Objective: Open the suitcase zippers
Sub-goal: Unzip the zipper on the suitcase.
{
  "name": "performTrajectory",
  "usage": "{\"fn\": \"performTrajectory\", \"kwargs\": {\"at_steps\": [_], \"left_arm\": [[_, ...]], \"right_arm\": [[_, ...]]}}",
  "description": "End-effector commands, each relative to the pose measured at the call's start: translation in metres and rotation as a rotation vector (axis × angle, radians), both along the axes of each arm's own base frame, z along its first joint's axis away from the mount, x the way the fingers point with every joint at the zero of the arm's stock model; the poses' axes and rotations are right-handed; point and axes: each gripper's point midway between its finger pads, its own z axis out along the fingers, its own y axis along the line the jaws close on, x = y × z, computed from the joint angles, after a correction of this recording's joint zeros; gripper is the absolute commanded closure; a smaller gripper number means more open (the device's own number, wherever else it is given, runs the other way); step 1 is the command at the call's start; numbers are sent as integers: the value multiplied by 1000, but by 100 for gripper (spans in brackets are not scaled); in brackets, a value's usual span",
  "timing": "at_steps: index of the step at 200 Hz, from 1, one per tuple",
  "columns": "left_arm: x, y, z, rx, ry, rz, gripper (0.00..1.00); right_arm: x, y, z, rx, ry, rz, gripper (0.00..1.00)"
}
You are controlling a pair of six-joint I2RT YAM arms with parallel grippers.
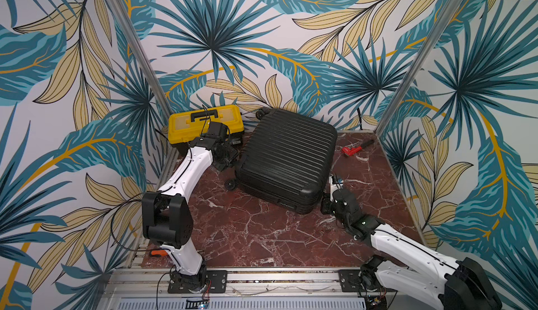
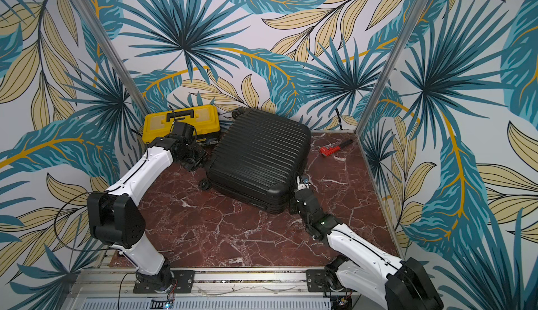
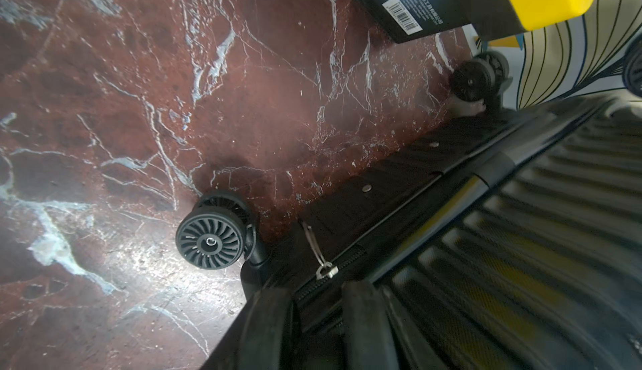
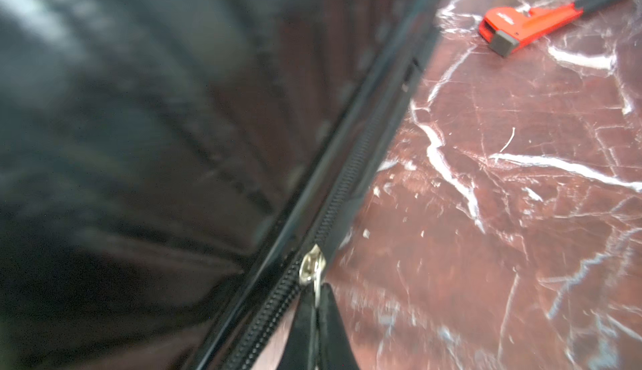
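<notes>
The black ribbed suitcase (image 1: 286,154) (image 2: 259,154) lies flat on the marble tabletop, shown in both top views. My left gripper (image 1: 226,157) (image 3: 316,293) is at its left end by the wheels, open. Its two fingers (image 3: 269,316) straddle the zip track (image 3: 347,258), just short of a silver zipper pull (image 3: 324,270). My right gripper (image 1: 334,183) (image 4: 317,295) is at the case's near right corner, shut on the tab of a second silver zipper pull (image 4: 310,267). The black zip track (image 4: 351,177) runs on ahead of it along the seam.
A yellow-and-black toolbox (image 1: 205,122) stands at the back left, close behind my left wrist. A red pipe wrench (image 1: 353,148) (image 4: 528,26) lies right of the suitcase. A suitcase wheel (image 3: 210,241) rests on the marble by my left gripper. An orange-handled tool (image 1: 158,252) lies at the front left edge.
</notes>
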Motion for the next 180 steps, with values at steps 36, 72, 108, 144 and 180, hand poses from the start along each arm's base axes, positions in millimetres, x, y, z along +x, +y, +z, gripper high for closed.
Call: {"fn": "performTrajectory", "kwargs": {"at_steps": [36,72,108,144,180], "left_arm": [[16,4,9,151,-61,-203,38],[46,-20,29,143,-133,-277,28],[75,-42,31,150,-171,-332,15],[95,-45,58,248,-258,-344,1],[60,-11,115,511,-319,-255,1]], "right_arm": [[49,-1,53,184,-128,30,100],[13,13,42,222,-115,136,100],[-32,44,33,214,-84,295,100],[-71,95,26,220,-26,486,100],[-80,105,22,233,7,465,100]]}}
